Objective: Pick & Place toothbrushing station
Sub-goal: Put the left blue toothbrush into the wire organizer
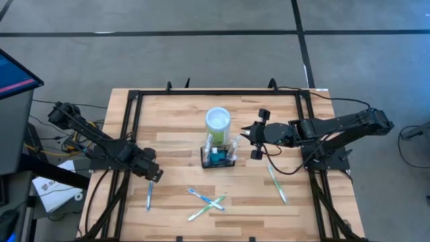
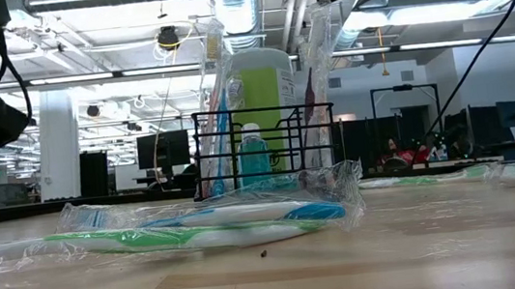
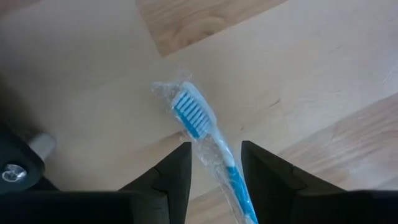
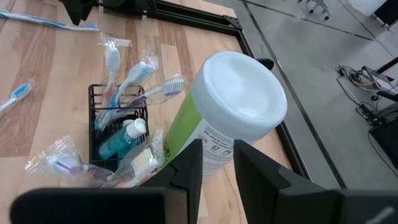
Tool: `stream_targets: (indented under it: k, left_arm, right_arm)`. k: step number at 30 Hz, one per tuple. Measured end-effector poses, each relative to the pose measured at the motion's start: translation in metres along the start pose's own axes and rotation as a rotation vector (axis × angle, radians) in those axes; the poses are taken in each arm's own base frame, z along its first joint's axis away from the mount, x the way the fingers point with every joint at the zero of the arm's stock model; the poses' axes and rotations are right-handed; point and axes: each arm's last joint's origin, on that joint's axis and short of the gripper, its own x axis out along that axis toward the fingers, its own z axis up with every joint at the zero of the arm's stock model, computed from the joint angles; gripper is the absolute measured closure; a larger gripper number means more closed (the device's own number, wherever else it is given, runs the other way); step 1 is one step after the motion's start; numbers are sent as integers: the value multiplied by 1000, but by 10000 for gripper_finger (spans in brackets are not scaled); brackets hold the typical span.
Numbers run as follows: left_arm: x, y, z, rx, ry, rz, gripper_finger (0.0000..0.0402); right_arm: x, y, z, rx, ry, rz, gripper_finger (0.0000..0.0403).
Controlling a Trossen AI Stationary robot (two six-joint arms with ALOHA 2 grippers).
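Observation:
The toothbrushing station, a small black wire caddy (image 1: pixel 218 158), stands on the wooden table's middle and holds several wrapped toothbrushes and a small blue bottle (image 4: pixel 121 140). It also shows in the low view (image 2: pixel 263 149) and the right wrist view (image 4: pixel 102 106). A white-lidded canister with a green label (image 1: pixel 218 121) stands just behind it. My right gripper (image 1: pixel 246 132) is open and empty just right of the caddy, pointing at it (image 4: pixel 217 162). My left gripper (image 1: pixel 153 175) is open at the table's left, low over a wrapped blue toothbrush (image 3: pixel 193 115); its fingers stand on either side of the brush's neck.
Wrapped toothbrushes lie loose on the table: two crossed near the front middle (image 1: pixel 205 202), one at the right (image 1: pixel 277 183), and the blue one at the left (image 1: pixel 148 196). A black frame rail (image 1: pixel 215 94) runs round the table's edges.

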Motion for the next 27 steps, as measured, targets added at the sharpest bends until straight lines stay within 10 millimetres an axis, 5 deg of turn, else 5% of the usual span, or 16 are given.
stream_targets:
  k: [19, 27]
  left_arm:
    - [14, 10, 2, -20, -28, 7, 272]
    - [13, 9, 2, -19, -30, -10, 336]
  right_arm:
    - [0, 0, 0, 2, -3, -1, 321]
    - [0, 0, 0, 2, -3, 0, 321]
